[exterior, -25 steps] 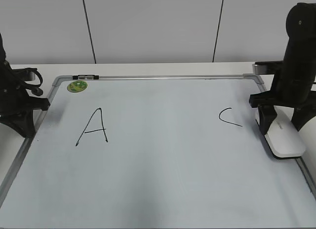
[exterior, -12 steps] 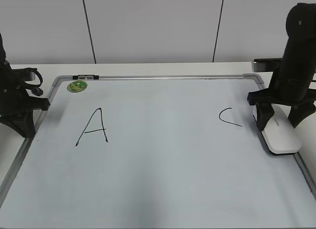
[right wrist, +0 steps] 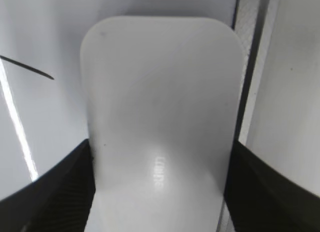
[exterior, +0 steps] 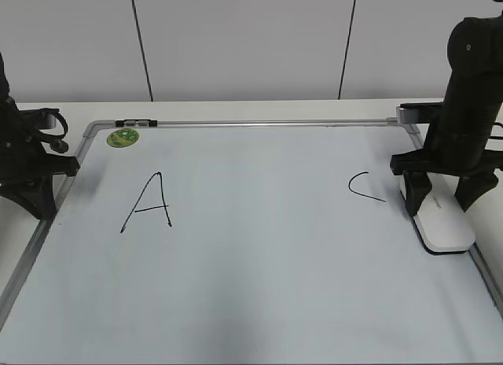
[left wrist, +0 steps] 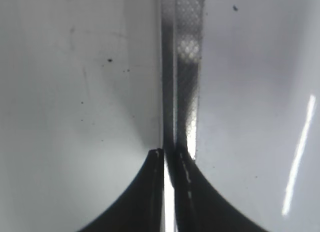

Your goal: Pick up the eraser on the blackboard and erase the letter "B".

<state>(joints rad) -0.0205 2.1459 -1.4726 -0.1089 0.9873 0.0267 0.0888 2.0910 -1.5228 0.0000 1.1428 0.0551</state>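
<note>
The blackboard (exterior: 259, 255) is a pale whiteboard with a silver frame, lying flat. It carries a black "A" (exterior: 148, 201) and a "C" (exterior: 365, 186). No letter "B" shows; the space between them is blank. The white eraser (exterior: 446, 225) lies at the board's right edge, next to the "C". My right gripper (exterior: 438, 201) stands over it, one finger on each long side. In the right wrist view the fingers (right wrist: 161, 144) press both sides of the eraser (right wrist: 160, 92). My left gripper (left wrist: 167, 154) is closed on the board's left frame (left wrist: 187, 52).
A small round green sticker (exterior: 122, 137) sits at the board's top left corner. A small dark clip (exterior: 137, 123) lies on the top frame. The left arm (exterior: 23, 168) stands at the board's left edge. A white table surrounds the board.
My right gripper has shifted a little to the left and turned, and the eraser has moved with it along the right edge. The left arm has not moved.
</note>
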